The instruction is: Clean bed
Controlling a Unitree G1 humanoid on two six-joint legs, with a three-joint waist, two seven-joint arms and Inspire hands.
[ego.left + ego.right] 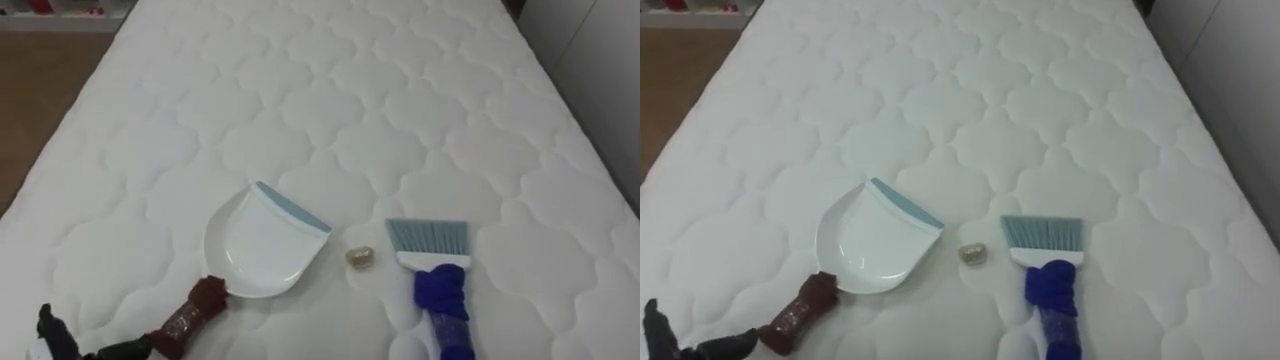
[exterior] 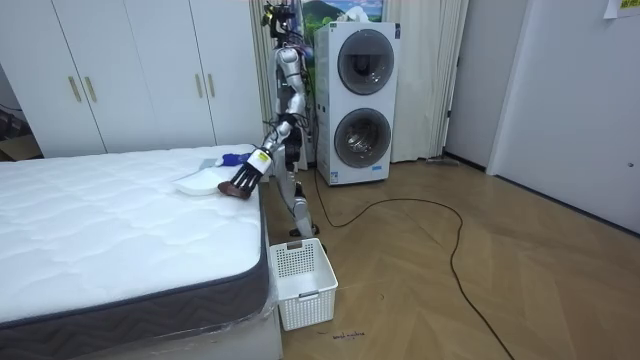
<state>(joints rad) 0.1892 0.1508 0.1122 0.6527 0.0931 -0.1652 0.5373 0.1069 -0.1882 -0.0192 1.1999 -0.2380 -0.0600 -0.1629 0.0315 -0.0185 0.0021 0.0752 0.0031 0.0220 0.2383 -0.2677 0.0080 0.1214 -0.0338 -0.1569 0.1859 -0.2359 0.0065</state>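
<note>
A white dustpan (image 1: 258, 245) with a grey-blue lip lies on the quilted white mattress (image 1: 330, 100). Its brown handle (image 1: 192, 310) runs to the lower left, where my left hand (image 1: 55, 335) shows with dark fingers spread near the handle's end. A small crumpled yellowish scrap (image 1: 361, 258) lies just right of the pan's lip. To its right rests a brush (image 1: 432, 245) with pale blue bristles pointing away from me. The brush's blue handle (image 1: 443, 300) runs off the lower edge. In the room view I stand at the bed's end, with the dustpan (image 2: 200, 182) on the mattress corner.
A white slatted basket (image 2: 302, 283) stands on the wooden floor by the bed's corner. Behind me are stacked washing machines (image 2: 362, 100), and white wardrobes (image 2: 130, 75) line the wall. The mattress stretches far ahead; its right edge (image 1: 600, 150) meets a pale wall.
</note>
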